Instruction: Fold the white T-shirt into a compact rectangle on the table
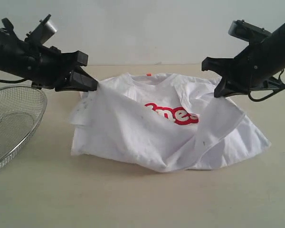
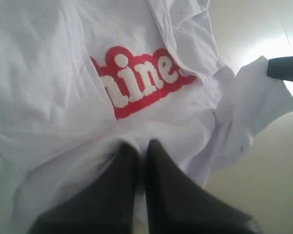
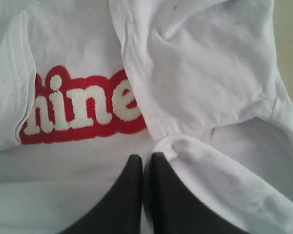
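The white T-shirt (image 1: 147, 133) lies rumpled in the middle of the table (image 1: 133, 199), red lettering band (image 1: 173, 114) facing up and an orange collar tag (image 1: 148, 74) at its far edge. My left gripper (image 1: 96, 85) is shut on the shirt's left edge and holds it lifted off the table. My right gripper (image 1: 217, 91) is shut on the right edge, also raised. Between the two grips the cloth sags. In the left wrist view the black fingers (image 2: 122, 185) pinch white cloth (image 2: 49, 97); the right wrist view shows the same, with fingers (image 3: 132, 195) closed on a fold (image 3: 195, 146).
A round steel wire-mesh basket (image 1: 12, 121) sits at the table's left edge, close under the left arm. Bare tabletop stretches in front of the shirt and to its right. A pale wall (image 1: 142, 28) stands behind the table.
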Action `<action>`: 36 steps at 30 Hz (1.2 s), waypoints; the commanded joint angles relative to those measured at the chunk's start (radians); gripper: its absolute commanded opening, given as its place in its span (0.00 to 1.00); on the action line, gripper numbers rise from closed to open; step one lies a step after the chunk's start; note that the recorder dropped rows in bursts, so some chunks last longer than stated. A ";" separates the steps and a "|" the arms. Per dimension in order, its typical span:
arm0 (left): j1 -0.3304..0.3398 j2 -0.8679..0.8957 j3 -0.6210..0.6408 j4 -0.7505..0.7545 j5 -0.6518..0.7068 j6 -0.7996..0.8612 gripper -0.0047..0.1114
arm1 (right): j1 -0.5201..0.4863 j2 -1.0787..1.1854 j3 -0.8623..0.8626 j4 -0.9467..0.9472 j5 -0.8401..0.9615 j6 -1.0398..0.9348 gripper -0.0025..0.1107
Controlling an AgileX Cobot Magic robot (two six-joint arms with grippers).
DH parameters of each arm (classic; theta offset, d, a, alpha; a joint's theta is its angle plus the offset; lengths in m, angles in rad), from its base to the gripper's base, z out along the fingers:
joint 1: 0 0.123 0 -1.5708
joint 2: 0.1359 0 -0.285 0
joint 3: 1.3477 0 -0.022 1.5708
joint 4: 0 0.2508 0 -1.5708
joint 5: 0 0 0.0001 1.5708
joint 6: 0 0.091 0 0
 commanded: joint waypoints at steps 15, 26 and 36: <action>0.049 0.164 -0.147 0.041 -0.032 -0.011 0.08 | -0.061 0.178 -0.215 0.027 -0.011 -0.002 0.02; 0.051 0.201 -0.176 0.061 -0.103 -0.008 0.08 | -0.111 0.214 -0.217 0.035 -0.083 0.005 0.02; 0.062 0.203 -0.225 0.061 -0.113 -0.008 0.08 | -0.123 0.254 -0.292 0.047 -0.028 -0.020 0.02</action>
